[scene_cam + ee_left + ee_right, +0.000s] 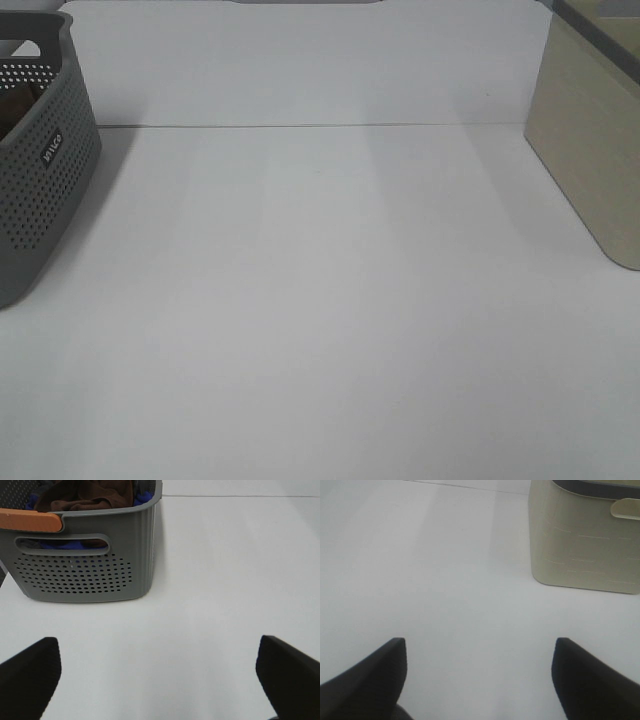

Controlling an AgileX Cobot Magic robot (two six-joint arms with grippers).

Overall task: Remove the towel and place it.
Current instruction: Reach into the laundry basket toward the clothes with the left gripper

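The towel is a dark reddish-brown cloth lying crumpled inside a grey perforated basket, on top of a blue cloth. In the exterior high view only the basket shows at the far left, with a brown sliver inside. My left gripper is open and empty above the white table, some way in front of the basket. My right gripper is open and empty over the table near a beige bin. Neither gripper shows in the exterior high view.
The basket has an orange handle on its near rim. The beige bin stands at the right edge of the white table. A white back wall rises behind the table.
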